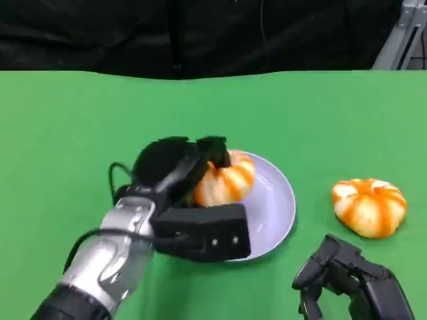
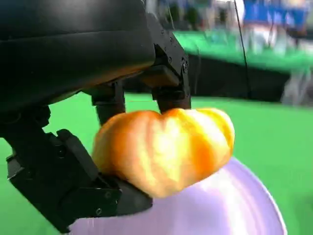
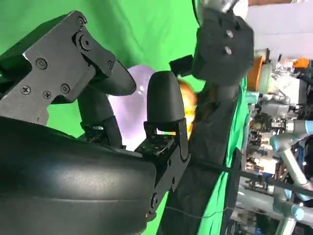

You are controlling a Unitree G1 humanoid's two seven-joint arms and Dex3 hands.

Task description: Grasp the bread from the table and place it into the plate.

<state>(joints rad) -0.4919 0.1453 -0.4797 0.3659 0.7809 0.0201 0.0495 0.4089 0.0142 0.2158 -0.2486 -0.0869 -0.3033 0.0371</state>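
My left hand [image 1: 175,175] grips the bread [image 1: 227,179] just over the plate [image 1: 277,207], so I'm at placing; next I'd lower and let go, my right hand [image 1: 350,277] idle, fingers shut.

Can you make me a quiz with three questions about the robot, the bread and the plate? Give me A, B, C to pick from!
1. Where is the bread that the left hand holds?
A. Over the plate
B. On the table's far edge
C. Under the right hand

2. How many breads are there?
A. One
B. Two
C. Four

3. What is the right hand doing?
A. Holding a bread
B. Holding the plate
C. Holding nothing

Answers:
1. A: the held bread sits just above the pale purple plate.
2. B: one is in the left hand, a second bread lies on the green table.
3. C: nothing is in its fingers.
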